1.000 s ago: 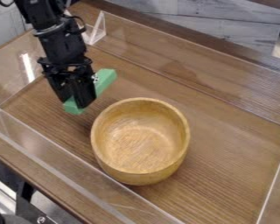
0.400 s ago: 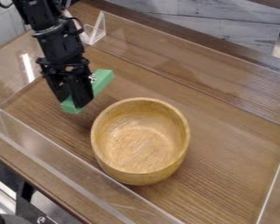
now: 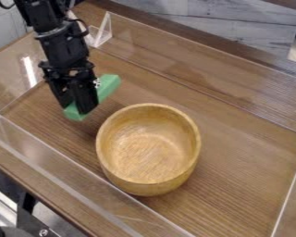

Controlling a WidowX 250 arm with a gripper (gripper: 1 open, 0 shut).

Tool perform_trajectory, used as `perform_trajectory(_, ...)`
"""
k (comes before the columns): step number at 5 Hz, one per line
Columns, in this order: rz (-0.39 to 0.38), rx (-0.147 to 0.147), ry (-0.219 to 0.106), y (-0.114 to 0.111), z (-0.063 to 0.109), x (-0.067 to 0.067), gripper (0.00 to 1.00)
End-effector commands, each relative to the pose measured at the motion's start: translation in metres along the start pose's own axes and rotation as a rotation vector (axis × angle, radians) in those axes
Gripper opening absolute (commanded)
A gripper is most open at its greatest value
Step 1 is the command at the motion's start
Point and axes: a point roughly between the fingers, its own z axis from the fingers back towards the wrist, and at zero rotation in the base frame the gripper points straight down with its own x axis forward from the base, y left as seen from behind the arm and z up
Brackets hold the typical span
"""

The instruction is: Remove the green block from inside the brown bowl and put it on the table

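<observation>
"Green block (image 3: 106, 87) located?"
"Yes; I see it outside the brown bowl (image 3: 148, 153), near the rim on the picture's upper left; it slants across my view."
"And your tool (image 3: 79, 104)?"
"Pinching the block, fingers closed on it; I can't tell from here whether the block touches the counter (image 3: 243, 130); the bowl looks empty."

The 1 black robot arm reaches in at the tabletop's upper-left corner, its wrist angled downward and its 1 gripper (image 3: 79, 107) low over the left edge's side, fingers closed together.
</observation>
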Motion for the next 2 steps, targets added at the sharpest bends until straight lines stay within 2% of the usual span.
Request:
perform_trajectory(1,-0.002,0.028,-0.040,0.0066,0.0143,0.0072,0.00)
perform_trajectory(2,0.002,0.025,-0.035,0.0075,0.0130,0.0095,0.00)
